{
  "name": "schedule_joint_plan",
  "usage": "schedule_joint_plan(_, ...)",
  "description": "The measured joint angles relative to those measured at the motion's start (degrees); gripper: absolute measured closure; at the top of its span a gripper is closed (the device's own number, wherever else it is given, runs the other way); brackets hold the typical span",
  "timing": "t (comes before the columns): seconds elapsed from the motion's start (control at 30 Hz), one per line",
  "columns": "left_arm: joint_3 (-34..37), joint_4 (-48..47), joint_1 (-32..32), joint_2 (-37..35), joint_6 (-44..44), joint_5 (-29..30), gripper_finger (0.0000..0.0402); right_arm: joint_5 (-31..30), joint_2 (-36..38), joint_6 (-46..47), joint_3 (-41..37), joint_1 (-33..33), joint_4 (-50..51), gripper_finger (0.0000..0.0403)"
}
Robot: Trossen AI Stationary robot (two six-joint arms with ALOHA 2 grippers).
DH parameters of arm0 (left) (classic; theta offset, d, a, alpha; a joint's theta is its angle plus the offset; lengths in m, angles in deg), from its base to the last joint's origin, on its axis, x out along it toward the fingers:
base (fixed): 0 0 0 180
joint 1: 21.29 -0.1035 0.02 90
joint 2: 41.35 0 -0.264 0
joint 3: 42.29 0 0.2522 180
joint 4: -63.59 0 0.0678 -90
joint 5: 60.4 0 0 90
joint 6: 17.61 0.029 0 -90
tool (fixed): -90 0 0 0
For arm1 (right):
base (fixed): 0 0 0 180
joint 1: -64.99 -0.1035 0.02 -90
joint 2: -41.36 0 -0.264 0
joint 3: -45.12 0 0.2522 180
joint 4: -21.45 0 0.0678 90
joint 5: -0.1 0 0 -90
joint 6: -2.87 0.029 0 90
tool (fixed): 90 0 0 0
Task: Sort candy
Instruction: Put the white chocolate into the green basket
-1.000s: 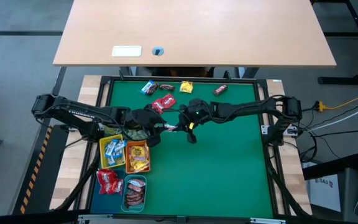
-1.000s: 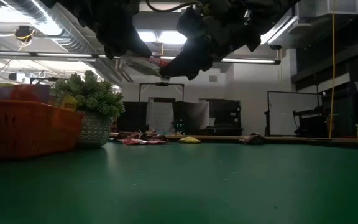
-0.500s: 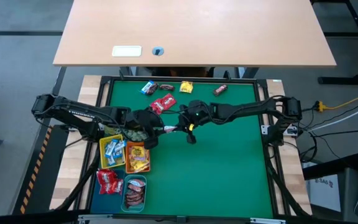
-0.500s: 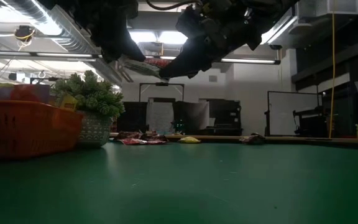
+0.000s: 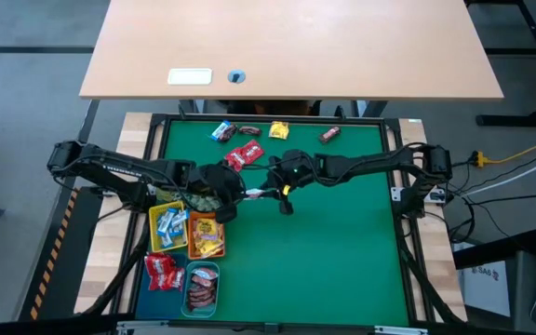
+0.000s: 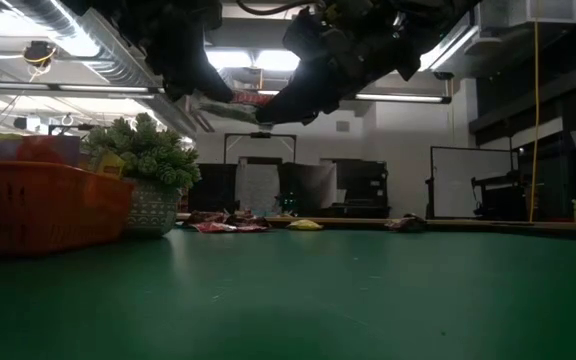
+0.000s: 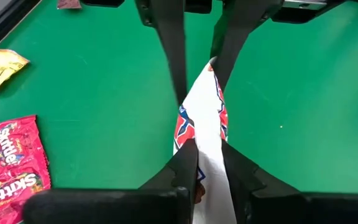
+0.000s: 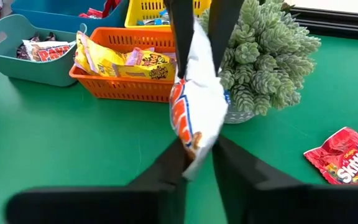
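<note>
A white candy [image 7: 205, 134] with blue and red print hangs in the air between my two grippers, above the green mat [image 5: 333, 242]. It also shows in the right wrist view [image 8: 196, 102] and the high view [image 5: 255, 194]. My left gripper [image 7: 211, 163] is shut on one end. My right gripper [image 8: 199, 155] stands open, its fingers on either side of the other end. Loose candy lies near the far edge: a red packet [image 5: 245, 154], a yellow one [image 5: 278, 131], a blue-white one [image 5: 221, 131] and brown bars [image 5: 329, 135]. My left gripper pinches the candy's end [image 7: 207, 155] between its two fingers, slanting down from the table's left. The candy is lifted clear and reaches out past the fingertips toward my right gripper. My right gripper's fingers [image 7: 227, 59] flank the other end [image 7: 212, 70]; whether they touch it, I cannot tell.
At the left stand a spiky plant ball in a pot [image 8: 263, 62], a yellow tray [image 5: 167, 226], an orange tray [image 8: 114, 84], a blue tray [image 5: 161, 272] and a teal tray [image 8: 23, 50], each with candy. The mat's right half has free room.
My left gripper has tipped a little, and in the low view its fingers have now closed on the candy. The candy has stayed lifted between the two grippers.
</note>
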Motion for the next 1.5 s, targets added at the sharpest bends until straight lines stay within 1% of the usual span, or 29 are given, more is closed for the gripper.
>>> schedule_joint_plan(0.1,0.0,0.0,0.0,0.0,0.0,0.0,0.0361,-1.4,0.0,0.0,0.0,0.0,-0.1,0.0275)
schedule_joint_plan(0.2,0.0,0.0,0.0,0.0,0.0,0.0,0.0363,-4.8,0.0,0.0,0.0,0.0,0.0,0.0237)
schedule_joint_plan(0.3,0.1,0.0,0.5,-0.8,0.4,0.2,0.0365,-7.1,0.0,0.0,0.0,0.5,0.0,0.0213)
schedule_joint_plan(0.37,0.1,-0.3,0.9,-1.4,0.4,-1.5,0.0365,-7.0,0.0,0.0,0.0,1.2,0.6,0.0204)
schedule_joint_plan(0.43,0.1,-0.4,1.5,-1.6,0.1,-5.3,0.0365,-6.9,0.0,-0.1,0.0,1.6,1.3,0.0200)
schedule_joint_plan(0.5,0.1,-0.6,2.6,-1.6,-0.4,-10.5,0.0365,-7.5,0.0,-0.1,0.0,2.0,2.3,0.0200)
schedule_joint_plan(0.6,0.1,-2.5,4.7,-1.6,-3.8,-17.9,0.0366,-7.9,0.0,-0.2,0.0,2.4,3.5,0.0201)
schedule_joint_plan(0.7,0.1,-5.9,7.2,-1.6,-8.6,-23.0,0.0366,-7.9,0.0,-0.2,0.0,2.4,5.1,0.0204)
schedule_joint_plan(0.8,0.1,-8.9,10.2,-1.6,-13.9,-30.3,0.0366,-7.9,0.0,-0.2,0.0,2.4,6.6,0.0205)
schedule_joint_plan(0.87,0.1,-10.2,12.6,-1.6,-18.4,-35.6,0.0366,-7.8,0.0,-0.2,0.0,2.4,7.3,0.0205)
schedule_joint_plan(0.93,0.1,-10.4,15.3,-1.6,-24.5,-38.6,0.0365,-7.8,0.0,-0.2,0.0,2.3,8.1,0.0205)
schedule_joint_plan(1.07,0.1,-10.5,21.3,-1.6,-35.8,-38.5,0.0358,-7.8,0.0,-0.2,0.0,2.3,8.4,0.0205)
schedule_joint_plan(1.13,0.0,-10.5,24.0,-1.4,-39.9,-36.3,0.0354,-7.6,0.0,-0.2,0.0,2.3,8.4,0.0205)
schedule_joint_plan(1.23,0.0,-10.9,27.0,-1.2,-44.4,-32.4,0.0346,-7.6,0.0,-0.2,0.0,2.3,8.3,0.0205)
schedule_joint_plan(1.4,0.0,-12.0,30.2,-0.8,-50.4,-29.4,0.0323,-7.6,0.0,-0.2,0.0,2.3,8.4,0.0205)
schedule_joint_plan(1.5,0.0,-12.9,31.3,-0.9,-52.4,-26.9,0.0306,-7.6,0.0,-0.2,0.0,2.3,8.3,0.0205)
